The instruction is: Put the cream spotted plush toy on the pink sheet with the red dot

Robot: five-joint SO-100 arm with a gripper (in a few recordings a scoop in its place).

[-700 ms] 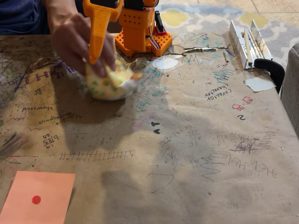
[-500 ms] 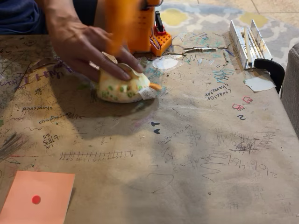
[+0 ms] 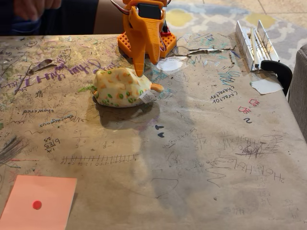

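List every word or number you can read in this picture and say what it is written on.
"Hello Hello", upside down, on the brown paper table cover.
"2", on the same paper.
Other handwriting there: "character", "showered", "courageous"; much of the rest too small or blurred.
White tag on the cream spotted plush toy: unreadable.

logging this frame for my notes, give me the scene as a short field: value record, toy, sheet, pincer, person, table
toy: rounded cream-yellow plush toy with orange and green spots, lying on the table, white tag toward picture right
sheet: flat salmon-pink paper sheet with a red dot, bottom left corner, nothing on it
pincer: orange pincer, pointing down just behind the toy, not gripping it; open or shut unclear
person: hand at top left edge, away from the toy
table: brown scribbled paper-covered table
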